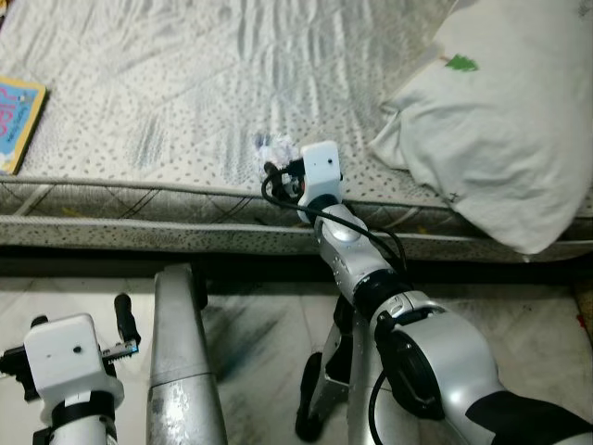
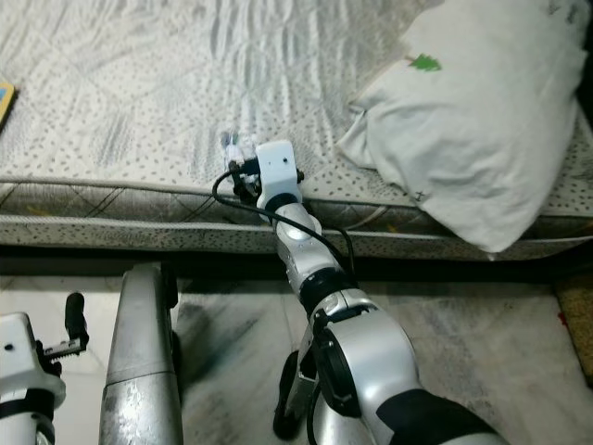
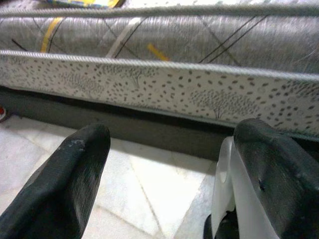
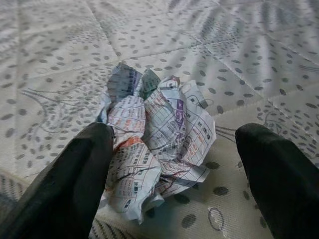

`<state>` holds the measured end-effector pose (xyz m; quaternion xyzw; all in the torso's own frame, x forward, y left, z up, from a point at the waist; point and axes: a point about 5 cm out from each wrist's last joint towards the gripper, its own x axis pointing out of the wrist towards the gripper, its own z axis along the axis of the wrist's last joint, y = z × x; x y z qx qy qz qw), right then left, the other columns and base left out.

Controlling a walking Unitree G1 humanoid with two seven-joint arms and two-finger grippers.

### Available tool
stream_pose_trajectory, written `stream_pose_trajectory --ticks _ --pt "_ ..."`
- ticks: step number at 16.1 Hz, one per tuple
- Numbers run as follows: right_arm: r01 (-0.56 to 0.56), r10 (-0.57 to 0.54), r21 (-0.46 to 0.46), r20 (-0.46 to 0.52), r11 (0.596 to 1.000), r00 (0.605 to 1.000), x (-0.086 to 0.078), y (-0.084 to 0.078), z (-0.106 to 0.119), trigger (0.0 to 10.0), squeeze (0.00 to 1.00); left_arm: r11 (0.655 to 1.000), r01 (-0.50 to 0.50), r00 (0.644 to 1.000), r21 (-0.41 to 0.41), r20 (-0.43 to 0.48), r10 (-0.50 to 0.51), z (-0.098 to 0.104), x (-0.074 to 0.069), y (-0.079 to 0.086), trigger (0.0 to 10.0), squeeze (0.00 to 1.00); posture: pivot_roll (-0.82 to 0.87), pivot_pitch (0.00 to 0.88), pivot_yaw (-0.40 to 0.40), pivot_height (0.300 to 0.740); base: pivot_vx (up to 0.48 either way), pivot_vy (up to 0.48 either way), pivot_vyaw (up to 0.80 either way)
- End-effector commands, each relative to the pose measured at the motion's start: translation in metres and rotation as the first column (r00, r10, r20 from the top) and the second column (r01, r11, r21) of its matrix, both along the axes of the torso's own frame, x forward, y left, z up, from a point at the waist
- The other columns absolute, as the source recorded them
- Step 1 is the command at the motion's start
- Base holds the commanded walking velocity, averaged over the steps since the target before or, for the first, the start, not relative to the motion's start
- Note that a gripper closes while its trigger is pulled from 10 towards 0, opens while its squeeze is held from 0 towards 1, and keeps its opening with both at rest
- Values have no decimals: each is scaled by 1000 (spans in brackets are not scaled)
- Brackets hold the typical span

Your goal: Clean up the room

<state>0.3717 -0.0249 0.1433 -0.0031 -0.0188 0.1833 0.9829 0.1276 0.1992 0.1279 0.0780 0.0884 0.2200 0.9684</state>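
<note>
Left eye view: a bed (image 1: pixel 185 83) with a speckled grey mattress spans the top. A white pillow (image 1: pixel 500 130) lies at its right end and a colourful book (image 1: pixel 17 116) at its left edge. The right arm reaches forward over the mattress edge, its right end effector (image 1: pixel 276 159) just at a crumpled paper (image 1: pixel 271 148) near that edge. The left end effector (image 1: pixel 125 320) hangs low over the tiled floor (image 1: pixel 259 334).

Right eye view: the same scene, with the paper peeking out beyond the white wrist housing.

Left wrist view: two black fingers (image 3: pixel 65 194) stand apart, holding nothing, facing the mattress side and the dark gap below.

Right wrist view: the printed paper ball lies on the mattress between the spread fingers, one finger (image 4: pixel 75 179) touching or nearly touching it, the other well apart.

Risk, as a judgement: the light ball sits off-centre, so closing could nudge it aside or off the near edge to the floor. The fingertips might also snag the soft cover.
</note>
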Motion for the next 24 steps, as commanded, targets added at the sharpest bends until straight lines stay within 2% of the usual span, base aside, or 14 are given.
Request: stream_pose_trajectory --ticks 1,5,6,7,9,13,24 --pt "17 -17 4 -4 1000 1000 0 5 2 10000 0 1000 -9 1000 2 -24 9 0 -4 0 10000 0 310 367 -155 503 0 0 0" --pt "-24 25 27 -28 999 999 -2 20 6 10000 0 1000 2 999 -8 -34 -2 0 -5 -3 10000 0 297 373 -152 503 0 0 0" --pt "-48 49 27 -41 998 998 -5 27 4 8824 0 1000 7 999 -14 -38 -8 0 -4 -4 10000 0 295 374 -151 503 0 0 0" --pt "-59 61 35 -62 998 996 -9 33 0 0 0 1000 9 999 -17 -40 -10 0 -4 -5 10000 0 296 373 -151 503 0 0 0" --pt "-87 92 60 -94 994 991 -14 40 -6 0 0 1000 8 999 -20 -41 -9 0 -3 -5 10000 0 297 371 -155 503 0 0 0" --pt "-111 119 68 -119 992 986 -19 45 -11 0 0 1000 2 999 -22 -37 -3 0 -2 -5 10000 0 295 365 -167 503 0 0 0" --pt "-118 127 82 -120 990 985 -17 45 -8 0 0 1000 -12 1000 -23 -26 11 -1 2 -4 10000 0 291 362 -176 503 0 0 0"
